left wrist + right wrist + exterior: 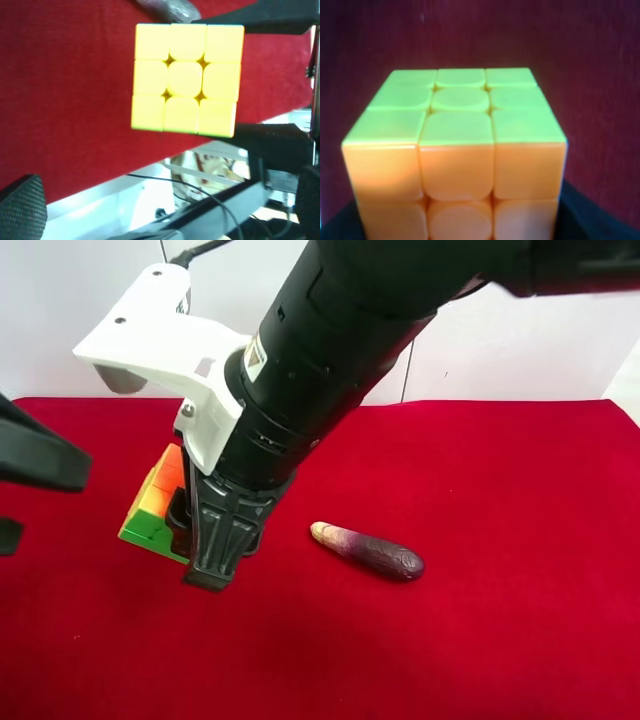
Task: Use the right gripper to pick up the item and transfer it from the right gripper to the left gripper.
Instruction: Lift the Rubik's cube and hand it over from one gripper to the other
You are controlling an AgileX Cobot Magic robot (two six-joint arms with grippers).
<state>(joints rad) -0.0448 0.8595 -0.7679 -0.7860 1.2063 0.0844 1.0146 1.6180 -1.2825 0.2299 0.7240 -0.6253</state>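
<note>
Cloth (520,640), deep red, fills the lower part of the exterior high view, with a white wall (520,350) behind it at 12 o'clock. A thick black arm (330,370) slants from 1 o'clock down toward 8 o'clock. The right wrist view, filled by the puzzle cube (455,150), marks it as the right arm. A white bracket (160,340) juts from its wrist toward 10 o'clock.

Below the bracket the right gripper (200,545) points down at the cloth, clamped on the puzzle cube. In the left wrist view 2 black fingers (270,145) press on opposite sides of it.

The left gripper (30,495) shows only at the 9 o'clock edge of the exterior view. Its 2 wedge fingers are spread apart with nothing between them, near the cube but not touching it.

The cube sits at 9 o'clock from the centre of that view, on the 9 o'clock side of the right gripper, showing orange, yellow and green tiles. The left wrist view faces a full yellow side of 9 tiles. Whether its underside touches the cloth cannot be told.

A dark purple eggplant-like object (368,551) lies on the cloth at 3 o'clock from the right gripper, apart from it, with its pale tip toward the gripper.
</note>
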